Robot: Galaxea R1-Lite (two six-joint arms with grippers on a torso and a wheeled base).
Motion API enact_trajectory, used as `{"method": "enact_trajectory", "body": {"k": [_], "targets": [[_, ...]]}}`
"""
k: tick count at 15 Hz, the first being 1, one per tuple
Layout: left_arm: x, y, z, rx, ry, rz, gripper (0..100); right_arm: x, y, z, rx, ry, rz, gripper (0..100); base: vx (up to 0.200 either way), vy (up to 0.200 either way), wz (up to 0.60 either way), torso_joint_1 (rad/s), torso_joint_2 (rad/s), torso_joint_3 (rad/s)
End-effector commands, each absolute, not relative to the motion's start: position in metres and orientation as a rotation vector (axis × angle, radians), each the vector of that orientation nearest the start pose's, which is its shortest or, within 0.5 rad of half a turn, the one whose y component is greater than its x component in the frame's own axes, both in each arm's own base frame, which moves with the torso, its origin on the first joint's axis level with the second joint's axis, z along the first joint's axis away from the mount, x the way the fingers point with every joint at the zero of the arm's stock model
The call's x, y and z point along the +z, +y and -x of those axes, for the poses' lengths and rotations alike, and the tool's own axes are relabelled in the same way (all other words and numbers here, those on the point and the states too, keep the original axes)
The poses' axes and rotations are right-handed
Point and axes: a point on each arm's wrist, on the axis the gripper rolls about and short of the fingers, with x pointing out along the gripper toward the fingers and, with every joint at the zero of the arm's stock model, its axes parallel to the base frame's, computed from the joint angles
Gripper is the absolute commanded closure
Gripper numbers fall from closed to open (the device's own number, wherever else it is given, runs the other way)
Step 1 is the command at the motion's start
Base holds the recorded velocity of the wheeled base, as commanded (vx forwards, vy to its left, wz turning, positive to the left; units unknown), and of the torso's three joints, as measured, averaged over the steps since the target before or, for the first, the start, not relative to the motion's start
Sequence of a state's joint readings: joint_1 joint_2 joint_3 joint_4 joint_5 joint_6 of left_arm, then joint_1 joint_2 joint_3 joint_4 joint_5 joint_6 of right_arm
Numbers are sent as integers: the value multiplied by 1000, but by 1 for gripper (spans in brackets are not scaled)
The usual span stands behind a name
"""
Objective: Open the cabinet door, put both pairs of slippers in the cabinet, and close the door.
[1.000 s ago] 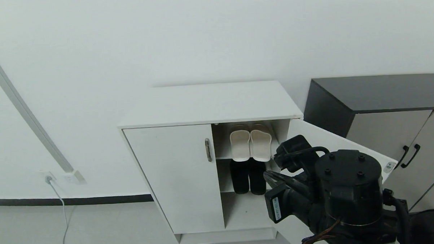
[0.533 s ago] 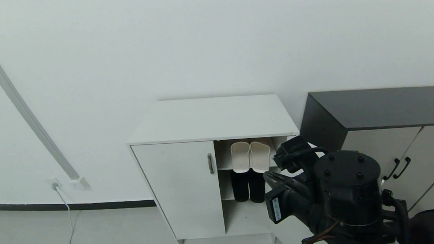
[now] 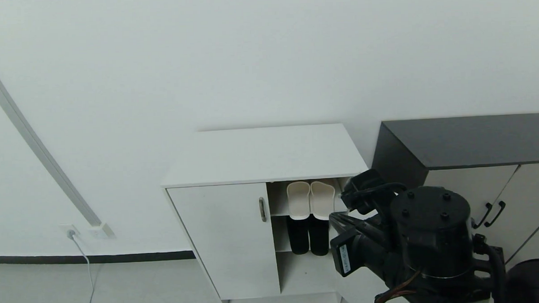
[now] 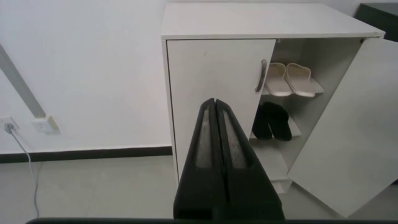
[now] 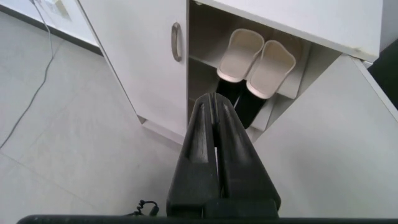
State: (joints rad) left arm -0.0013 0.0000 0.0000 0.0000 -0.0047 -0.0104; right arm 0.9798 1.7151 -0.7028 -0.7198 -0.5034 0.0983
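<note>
Plain white wall backs a boxy, matte white cabinet [image 3: 260, 156] at lower centre, its flat right door [image 4: 348, 124] swung open. Smooth cream slippers [image 3: 310, 199] sit on the upper shelf, black slippers [image 3: 308, 234] on the shelf below. Left jaws and right jaws are pressed together, empty.

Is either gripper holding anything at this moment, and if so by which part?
Nothing is held. The left gripper and right gripper are both shut and empty; the white slippers and black slippers sit on shelves inside the cabinet.
</note>
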Motion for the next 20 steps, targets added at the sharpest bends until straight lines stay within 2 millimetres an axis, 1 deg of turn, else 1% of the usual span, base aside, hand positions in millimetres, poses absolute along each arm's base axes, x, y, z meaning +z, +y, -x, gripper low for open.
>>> {"method": "enact_trajectory", "body": {"k": [1, 6, 13, 20], "targets": [[75, 0, 23, -6, 0, 11, 100, 159, 239, -173, 462, 243, 106, 100, 0, 0, 0, 0, 0, 0], [76, 0, 23, -6, 2, 12, 100, 159, 239, -173, 463, 244, 107, 100, 0, 0, 0, 0, 0, 0], [75, 0, 23, -6, 0, 12, 100, 158, 238, -175, 455, 245, 104, 100, 0, 0, -600, 7, -2, -1], [75, 0, 23, -6, 0, 11, 100, 158, 235, -178, 443, 246, 103, 100, 0, 0, 0, 0, 0, 0]]}}
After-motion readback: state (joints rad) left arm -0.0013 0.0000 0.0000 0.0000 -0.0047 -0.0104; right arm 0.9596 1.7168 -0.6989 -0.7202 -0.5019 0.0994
